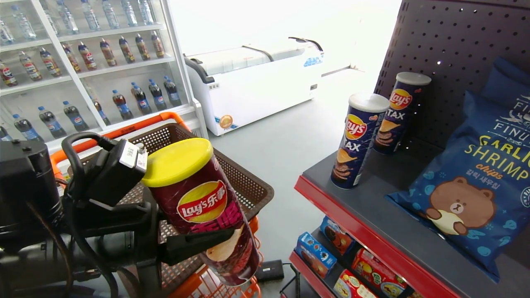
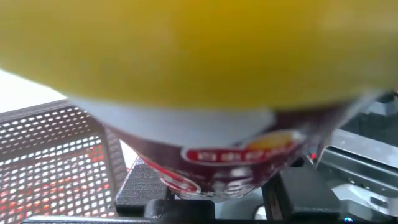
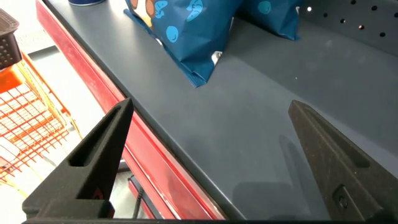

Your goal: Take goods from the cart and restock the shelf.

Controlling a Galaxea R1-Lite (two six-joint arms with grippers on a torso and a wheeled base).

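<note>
left tool (image 1: 201, 242) clamped round the maroon chip can (image 1: 203, 198); yellow lid up, can tilted, held above the cart (image 1: 252, 188) basket. step in hand, by my reading: carrying it to the shelf (image 1: 372, 194). right tool (image 3: 211, 112) has its jaws apart over the bare shelf top, near the blue shrimp chips bag (image 1: 468, 182). next move likely calls for crossing the floor gap and setting the can upright by the 2 blue chip cans (image 1: 359, 140).
</note>
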